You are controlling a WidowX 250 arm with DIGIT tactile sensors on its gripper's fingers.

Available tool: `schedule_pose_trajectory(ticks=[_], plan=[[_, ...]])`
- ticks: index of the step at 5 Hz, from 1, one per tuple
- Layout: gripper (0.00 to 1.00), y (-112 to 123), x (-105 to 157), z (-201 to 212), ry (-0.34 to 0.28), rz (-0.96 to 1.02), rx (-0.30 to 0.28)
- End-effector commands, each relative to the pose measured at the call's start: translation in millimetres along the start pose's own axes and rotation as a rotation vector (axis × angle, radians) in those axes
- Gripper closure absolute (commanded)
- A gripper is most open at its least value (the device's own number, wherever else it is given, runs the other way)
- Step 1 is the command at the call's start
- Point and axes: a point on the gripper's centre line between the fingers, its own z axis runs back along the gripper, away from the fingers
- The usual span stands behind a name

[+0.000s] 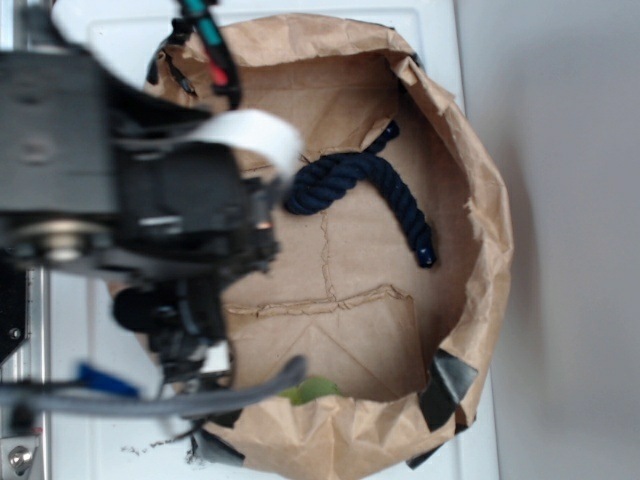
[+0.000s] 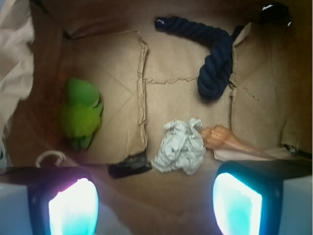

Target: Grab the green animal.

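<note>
Four loose items were recorded on the floor of a brown paper bag [image 2: 186, 54] with rolled-down walls, as seen in the wrist view. Item one: the small lime-green soft toy animal [image 2: 81, 113], lumpy-bodied, was placed at centre left of the frame, close against the bag's left wall; in the exterior view only a green sliver [image 1: 312, 389] was shown at the lower rim. Item two: a crumpled white paper-like wad [image 2: 180, 147] was logged at lower centre. Item three: an orange-tan spiral seashell [image 2: 229, 141] was noted just right of the wad, touching it. Item four: a dark navy twisted rope [image 2: 211, 54] was entered at upper right. The gripper [image 2: 154, 208] was held released, its two fingers [image 2: 66, 205] spread wide at the lower frame edge, nothing between them.
</note>
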Motion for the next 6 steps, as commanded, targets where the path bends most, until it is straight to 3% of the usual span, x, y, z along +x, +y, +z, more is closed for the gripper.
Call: schedule_pose_trajectory(ticks=[1, 2, 6], plan=[[0.00, -17.5, 43.1, -2.7, -0.042, 0.027, -0.060], [0.00, -14.9, 59.6, -8.6, -0.083, 0.043, -0.073], [0.00, -14.9, 59.6, -8.6, -0.083, 0.043, -0.073]])
